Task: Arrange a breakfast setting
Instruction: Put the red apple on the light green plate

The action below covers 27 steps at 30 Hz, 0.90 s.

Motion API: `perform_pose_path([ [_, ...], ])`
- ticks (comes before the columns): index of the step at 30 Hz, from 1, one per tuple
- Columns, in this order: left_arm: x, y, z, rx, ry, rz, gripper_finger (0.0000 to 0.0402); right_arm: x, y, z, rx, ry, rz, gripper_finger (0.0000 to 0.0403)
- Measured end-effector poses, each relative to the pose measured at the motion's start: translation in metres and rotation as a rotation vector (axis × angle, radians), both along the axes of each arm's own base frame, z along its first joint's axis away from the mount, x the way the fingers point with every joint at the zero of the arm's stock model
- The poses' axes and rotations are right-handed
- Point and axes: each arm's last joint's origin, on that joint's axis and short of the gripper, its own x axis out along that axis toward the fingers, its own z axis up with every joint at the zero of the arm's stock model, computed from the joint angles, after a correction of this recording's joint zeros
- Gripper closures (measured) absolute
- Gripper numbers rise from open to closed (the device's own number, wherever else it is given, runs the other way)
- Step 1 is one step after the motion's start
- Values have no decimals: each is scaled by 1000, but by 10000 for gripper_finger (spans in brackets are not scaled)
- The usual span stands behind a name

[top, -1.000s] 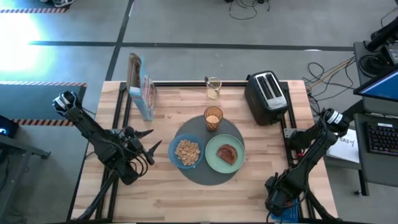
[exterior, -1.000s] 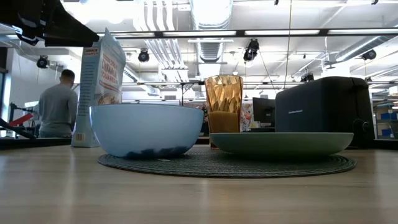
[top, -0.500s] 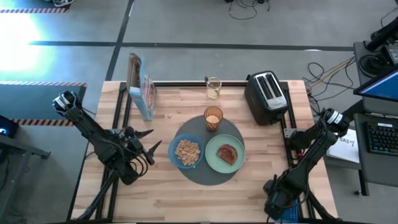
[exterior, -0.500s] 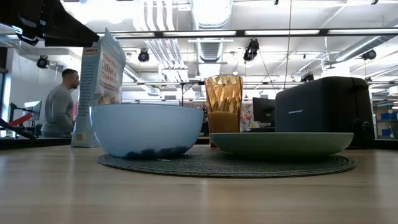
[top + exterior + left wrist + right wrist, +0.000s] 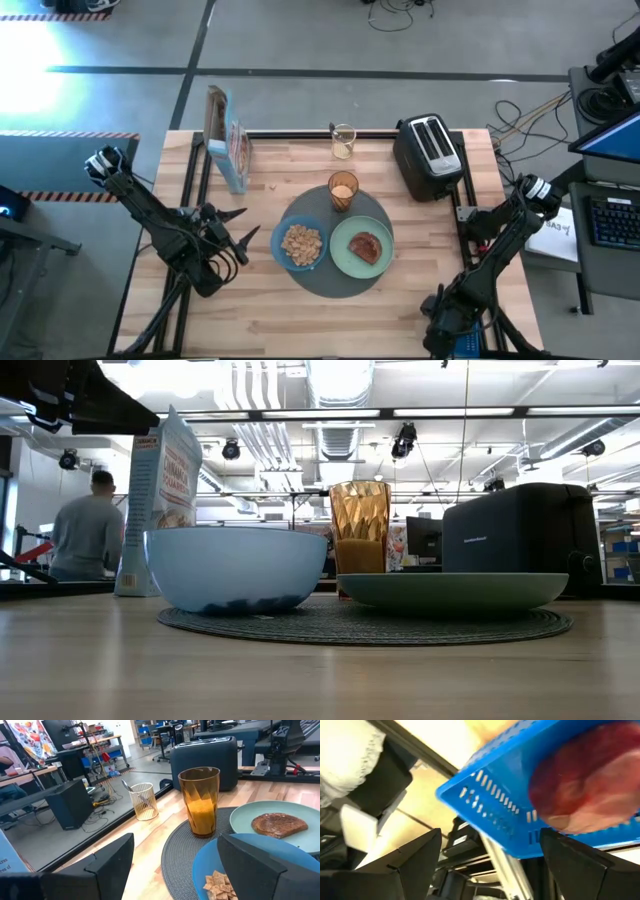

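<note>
A: Item one, writing. What can be read?

B: Very little. The blue cereal box (image 5: 227, 150) stands upright near the table's (image 5: 300, 310) far-left corner; its printing can be partly read in the low view, as "Cinnamon Squares". The black toaster (image 5: 428, 155) carries a pale brand line on its side in the low view, unreadable.

A: Counts?

B: One round dark-grey mat (image 5: 338, 282) at the table's middle. On it, one small blue bowl (image 5: 301, 243) holding cereal squares, and one pale green plate (image 5: 362, 245) bearing one slice of browned toast (image 5: 369, 245); bowl and plate sit side by side. One amber glass of orange drink (image 5: 343, 190) stands at the mat's far edge. One small wire cup (image 5: 343, 141) stands at the far edge of the table, with a pale spoon (image 5: 127, 786) leaning in it. Two arms. One person (image 5: 88, 530) stands in the room beyond.

A: Pincers?

B: Left pincer (image 5: 238, 232) hovers left of the bowl, fingers spread, holding nothing. Right pincer (image 5: 432, 318) hangs past the table's near-right corner, fingers spread wide, over a blue perforated basket (image 5: 520, 825).

A: Hidden or unclear?

B: The basket holds a blurred reddish round thing (image 5: 585, 785), unidentifiable. In the low view the bowl hides its contents, and the plate's rim hides the toast.
</note>
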Motion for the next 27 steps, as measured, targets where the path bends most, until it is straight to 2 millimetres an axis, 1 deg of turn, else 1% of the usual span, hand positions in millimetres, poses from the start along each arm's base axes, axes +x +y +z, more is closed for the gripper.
perform_pose_path([
  [8,0,0,0,5,-1,2,132,7,9,5,108,-90,13,76],
  [12,0,0,0,5,-1,2,132,8,11,7,122,-73,-29,76],
  [15,0,0,0,5,0,1,132,8,10,7,125,-72,-20,76],
  [20,0,0,0,20,11,-2,132,4,7,4,83,3,-29,76],
  [23,0,0,0,25,16,-3,132,3,7,6,103,25,-27,76],
  [27,0,0,0,25,16,-3,132,0,6,7,132,174,-25,76],
])
